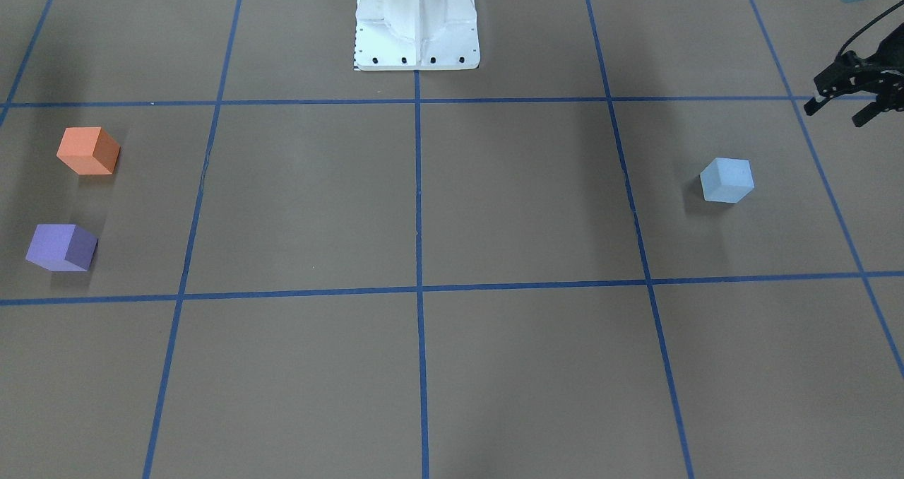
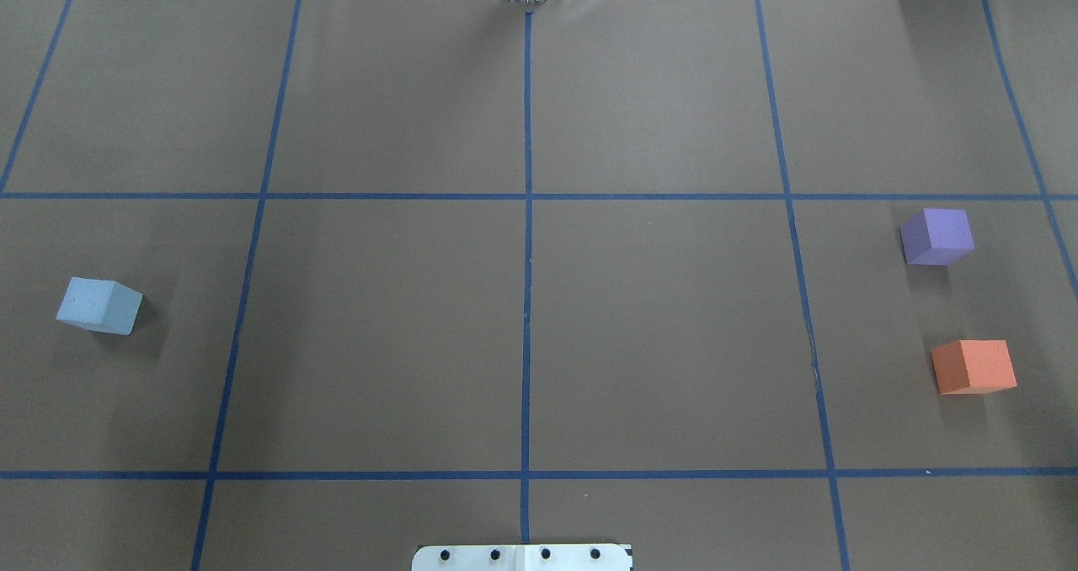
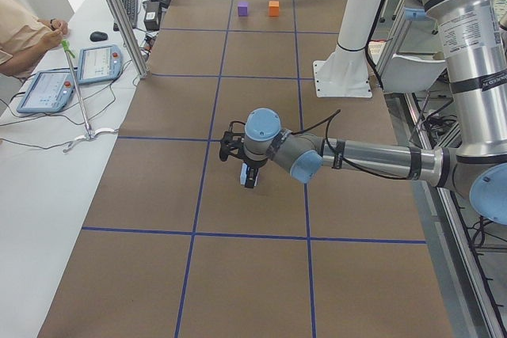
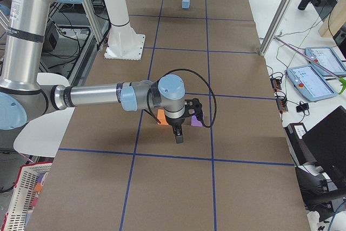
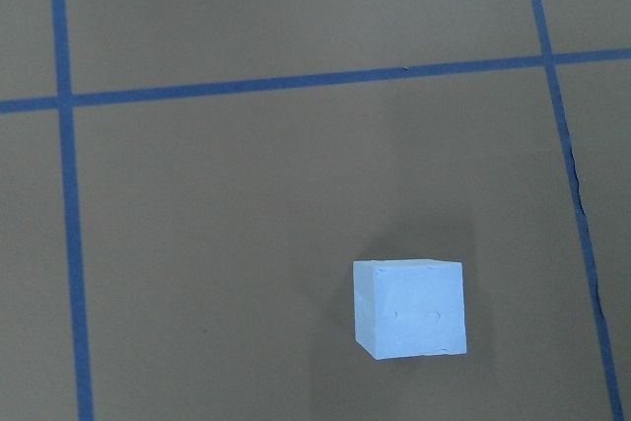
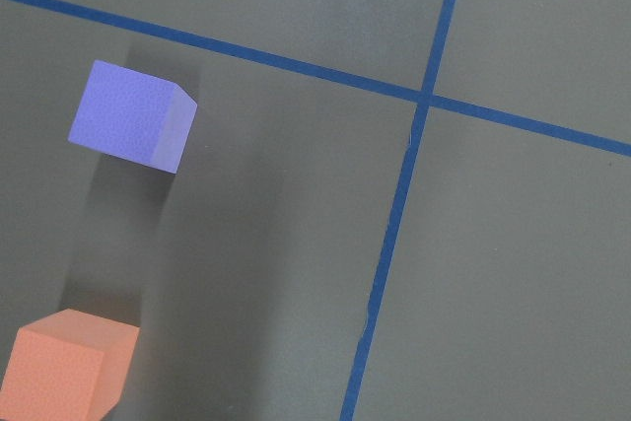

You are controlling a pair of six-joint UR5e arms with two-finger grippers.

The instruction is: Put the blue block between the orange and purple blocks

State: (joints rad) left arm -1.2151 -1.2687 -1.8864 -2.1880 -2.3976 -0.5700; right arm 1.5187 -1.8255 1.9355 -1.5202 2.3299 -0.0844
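Note:
The blue block (image 1: 727, 180) sits alone on the brown table on my left side; it also shows in the overhead view (image 2: 99, 306) and the left wrist view (image 5: 409, 310). The orange block (image 1: 88, 151) and the purple block (image 1: 62, 247) sit apart on my right side, with a gap between them (image 2: 973, 367) (image 2: 936, 237). My left gripper (image 1: 835, 115) hovers above the table near the blue block, jaws apart and empty. My right gripper (image 4: 178, 133) hangs over the orange and purple blocks; it is open.
The white robot pedestal (image 1: 417, 23) stands at the table's middle on my side. Blue tape lines (image 2: 527, 301) divide the table into squares. A side bench with tablets (image 3: 47, 89) and a metal post (image 3: 119, 13) lie beyond the far edge.

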